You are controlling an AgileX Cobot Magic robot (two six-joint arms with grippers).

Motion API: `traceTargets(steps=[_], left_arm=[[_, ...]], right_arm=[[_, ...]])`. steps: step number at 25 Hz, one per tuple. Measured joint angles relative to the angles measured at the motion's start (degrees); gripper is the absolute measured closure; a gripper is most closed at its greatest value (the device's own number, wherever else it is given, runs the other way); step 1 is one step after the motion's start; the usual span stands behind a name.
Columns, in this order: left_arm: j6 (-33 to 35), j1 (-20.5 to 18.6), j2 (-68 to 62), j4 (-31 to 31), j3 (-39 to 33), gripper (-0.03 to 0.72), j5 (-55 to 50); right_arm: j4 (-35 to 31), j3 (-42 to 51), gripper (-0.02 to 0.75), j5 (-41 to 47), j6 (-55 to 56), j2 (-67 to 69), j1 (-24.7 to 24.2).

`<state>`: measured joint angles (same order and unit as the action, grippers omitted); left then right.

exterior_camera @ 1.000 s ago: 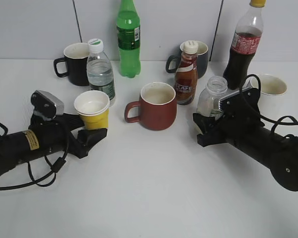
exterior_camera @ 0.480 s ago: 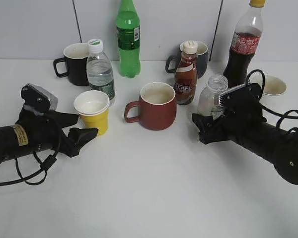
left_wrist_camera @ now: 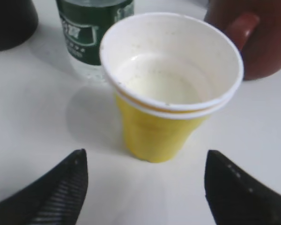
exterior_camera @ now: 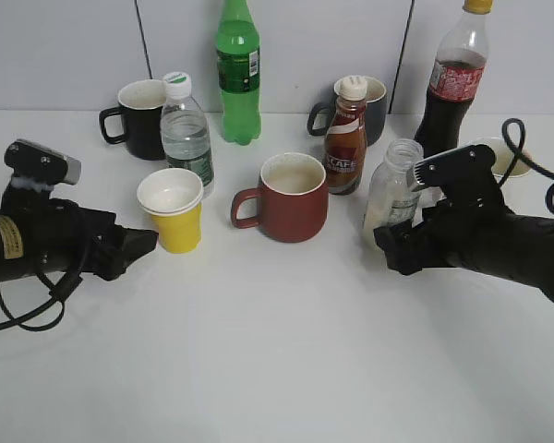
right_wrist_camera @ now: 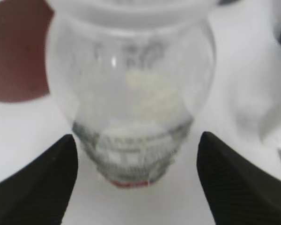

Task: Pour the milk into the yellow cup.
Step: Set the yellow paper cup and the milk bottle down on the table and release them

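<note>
L gripper (left_wrist_camera: 143,187) open, low; R gripper (right_wrist_camera: 136,180) prob. open

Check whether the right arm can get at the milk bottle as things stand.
Probably yes. The right tool is open, a finger either side of the milk bottle, with nothing between them. The coffee bottle and cola bottle stand behind, clear of the approach.

Red mug (exterior_camera: 290,197), bottles, dark mugs

The milk bottle (right_wrist_camera: 131,98) is blurred, its label unreadable.
</note>
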<state>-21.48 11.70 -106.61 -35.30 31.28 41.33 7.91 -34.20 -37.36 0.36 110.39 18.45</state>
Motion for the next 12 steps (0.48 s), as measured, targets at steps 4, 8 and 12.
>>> traceTargets(steps=[4, 8, 12], left_arm=[[-3.2, 1.6, 5.6, 0.0, 0.0, 0.1, -10.0], [-3.8, 5.4, 12.3, 5.3, 0.0, 0.1, -24.7], [-3.9, 7.4, 18.1, 12.6, 0.0, 0.101, -38.4]], right_arm=[[1.7, 0.0, 0.142, 11.9, 1.6, -4.7, 0.0], [2.4, 0.0, 0.142, 21.2, 3.2, -10.3, 0.9], [2.3, 0.0, 0.142, 31.6, 3.7, -16.8, 2.6]])
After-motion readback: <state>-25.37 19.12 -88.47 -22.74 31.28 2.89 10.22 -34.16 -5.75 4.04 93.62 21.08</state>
